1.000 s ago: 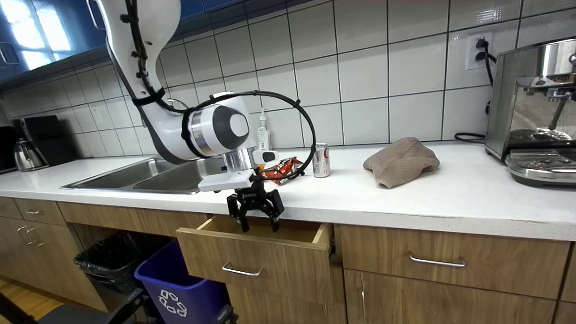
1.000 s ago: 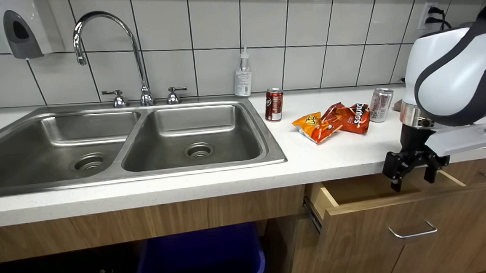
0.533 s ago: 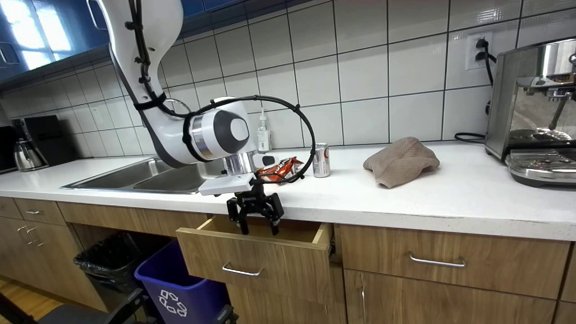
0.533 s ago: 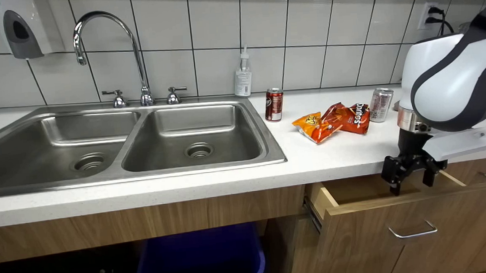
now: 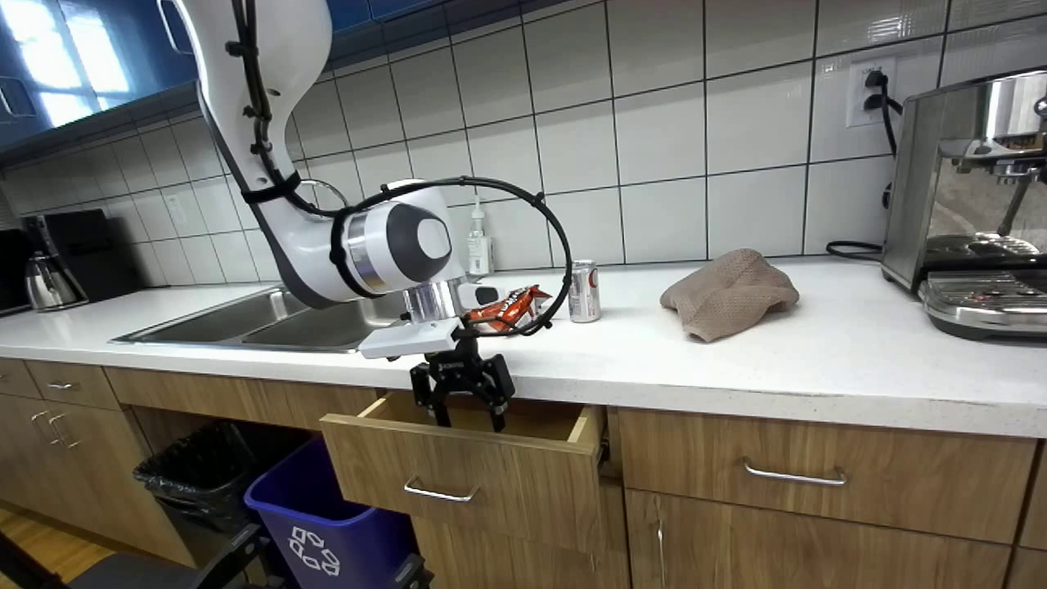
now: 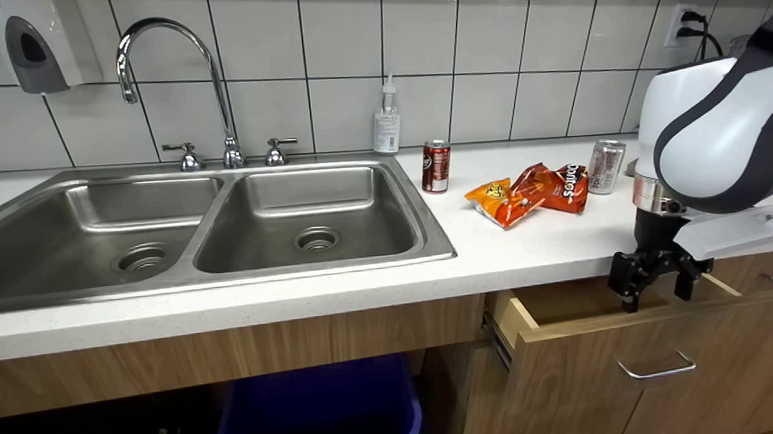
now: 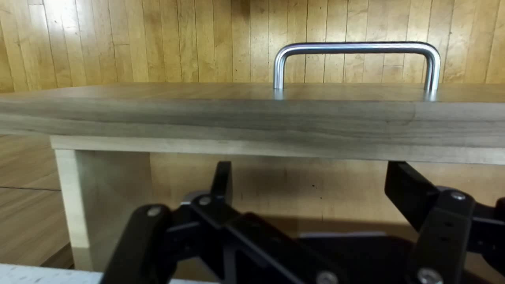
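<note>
Drawer (image 5: 507,474) stands pulled out past the edge of the surface (image 5: 736,368); end effector (image 5: 470,422), spread wide and empty, hangs just behind the front panel (image 7: 252,126), with free room to either side.

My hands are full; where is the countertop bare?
Free: countertop between the silver can and brown cloth, or that cloth and espresso machine, forward of the cable. Crowded: around the Doritos bag and red can; also the open drawer, where the claw hangs.

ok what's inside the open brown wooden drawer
Inside the brown wooden drawer, a pale wooden bottom with tiny dark specks shows; the open black jaws cover part, and the white countertop hides the rear.
</note>
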Controlling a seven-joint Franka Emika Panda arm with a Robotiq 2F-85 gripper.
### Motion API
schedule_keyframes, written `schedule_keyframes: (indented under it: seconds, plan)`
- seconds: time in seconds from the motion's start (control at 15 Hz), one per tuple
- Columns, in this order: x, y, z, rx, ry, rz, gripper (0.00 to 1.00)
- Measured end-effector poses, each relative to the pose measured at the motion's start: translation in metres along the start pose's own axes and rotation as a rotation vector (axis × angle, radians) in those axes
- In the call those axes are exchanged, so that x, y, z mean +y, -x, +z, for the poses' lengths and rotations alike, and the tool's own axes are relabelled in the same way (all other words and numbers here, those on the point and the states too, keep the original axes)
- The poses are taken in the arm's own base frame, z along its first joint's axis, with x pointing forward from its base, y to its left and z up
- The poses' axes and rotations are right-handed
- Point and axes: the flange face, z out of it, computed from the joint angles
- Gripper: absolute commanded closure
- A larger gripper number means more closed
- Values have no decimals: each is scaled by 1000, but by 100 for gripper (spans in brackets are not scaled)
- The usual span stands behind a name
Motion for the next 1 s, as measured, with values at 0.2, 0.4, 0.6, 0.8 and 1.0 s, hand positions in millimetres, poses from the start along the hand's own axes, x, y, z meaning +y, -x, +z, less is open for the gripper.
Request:
schedule_keyframes:
  seconds: [0.2, 0.4, 0.6, 0.8, 1.0]
  plan:
    - [0, 1, 0, 0, 1, 1, 0]
    - [1, 6, -1, -5, 1, 3, 0]
    - [2, 13, -2, -12, 0, 7, 0]
    - [5, 20, -5, -15, 0, 13, 0]
    - [8, 31, -6, -29, 6, 9, 0]
